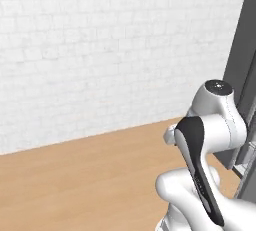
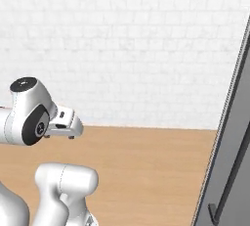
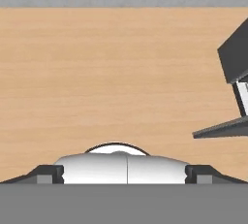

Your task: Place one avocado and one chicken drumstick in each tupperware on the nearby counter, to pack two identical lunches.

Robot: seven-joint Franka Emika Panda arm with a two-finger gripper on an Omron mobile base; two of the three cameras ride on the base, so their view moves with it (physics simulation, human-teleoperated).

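Observation:
In the hand view my gripper [image 3: 124, 174] is open, its two dark fingertips [image 3: 48, 173] standing wide apart with nothing between them. It looks down on a bare tan wooden surface [image 3: 116, 72]; I cannot tell whether this is floor or counter. The avocado, the chicken drumstick and the tupperware are out of view. My white arm [image 1: 210, 125] is folded up close to the base in both base views, its elbow [image 2: 29, 112] raised.
A white brick wall [image 1: 100, 50] stands behind the wooden surface [image 1: 90, 175]. A tall dark grey panel [image 2: 229, 146] with a handle rises close on the right, also seen as a dark edge [image 3: 235, 58] in the hand view.

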